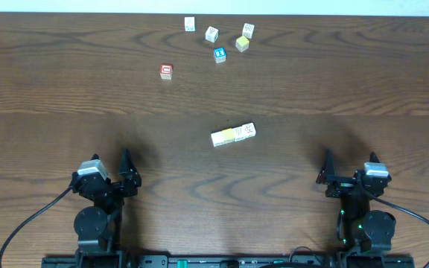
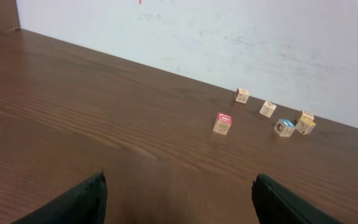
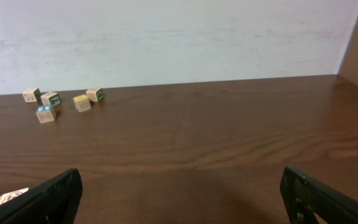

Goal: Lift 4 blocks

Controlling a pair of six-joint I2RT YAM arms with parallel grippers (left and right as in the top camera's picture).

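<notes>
Overhead, the blocks [image 1: 233, 135] lie touching in a row of four on the desk [image 1: 51, 89], marks too small to read, between and ahead of the left hand [image 1: 129, 173] and right hand [image 1: 326, 173], well apart from both. The left wrist view shows that hand spread wide, holding nothing; the right wrist view shows likewise, with what seems the row's end at lower left.

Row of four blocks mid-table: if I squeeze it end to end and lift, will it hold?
Likely shaky: the row of blocks is four separate cubes merely touching, so it may buckle at a joint. Flat faces suggest sliding on the smooth table rather than rolling. Small, wooden-looking, so probably light.
</notes>
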